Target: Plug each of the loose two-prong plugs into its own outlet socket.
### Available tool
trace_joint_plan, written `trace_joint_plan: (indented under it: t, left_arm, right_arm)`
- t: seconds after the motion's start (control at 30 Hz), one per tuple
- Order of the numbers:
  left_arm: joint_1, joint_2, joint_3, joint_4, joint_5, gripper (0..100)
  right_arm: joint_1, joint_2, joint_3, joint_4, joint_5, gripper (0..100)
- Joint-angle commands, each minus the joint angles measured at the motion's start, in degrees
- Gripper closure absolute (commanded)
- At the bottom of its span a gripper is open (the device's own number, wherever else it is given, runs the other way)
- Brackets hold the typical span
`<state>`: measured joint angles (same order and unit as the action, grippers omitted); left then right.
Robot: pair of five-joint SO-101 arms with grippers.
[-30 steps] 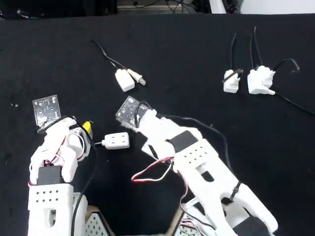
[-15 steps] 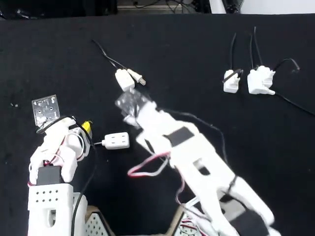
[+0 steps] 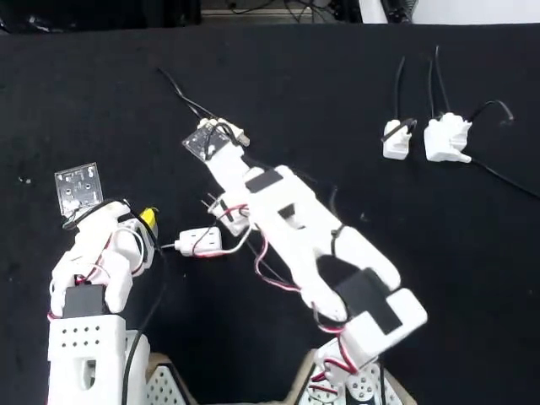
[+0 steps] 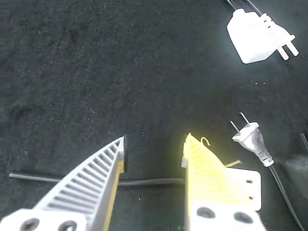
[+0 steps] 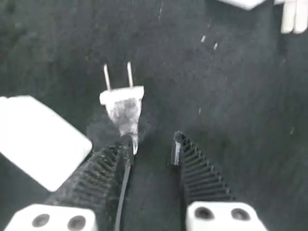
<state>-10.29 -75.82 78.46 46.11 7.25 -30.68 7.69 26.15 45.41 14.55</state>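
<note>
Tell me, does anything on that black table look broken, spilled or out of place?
Nothing looks broken or spilled. What stands out is a white two-prong plug lying loose on the black table, close to the flat white plastic outlet block but not pushed into it.

left tool (image 4: 155, 139) parted, near its base; right tool (image 5: 153, 142) parted, far forward
</note>
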Motion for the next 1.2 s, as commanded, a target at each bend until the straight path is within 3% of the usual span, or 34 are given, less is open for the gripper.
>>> trace_joint_plan:
  t: [0.0,0.57,0.97,1.17]
  left_arm:
    - [-0.5,-0.6,-1.1,-0.2,0.5,79]
    - [-0.5,-0.6,-1.1,-0.4,0.4,79]
    - [-0.5,-0.6,-1.0,-0.4,0.4,79]
    - [-0.5,-0.6,-1.0,-0.3,0.4,79]
  right_arm:
    - [-1.3,0.8,-5.4,-1.2,-0.6,87.5]
    - [-3.7,8.7,-7.9,-3.8,-0.1,87.5]
    - [-8.4,3.1,-5.3,-2.3,1.1,87.5]
    - [-7.1,3.1,-4.7,-3.5,1.9,87.5]
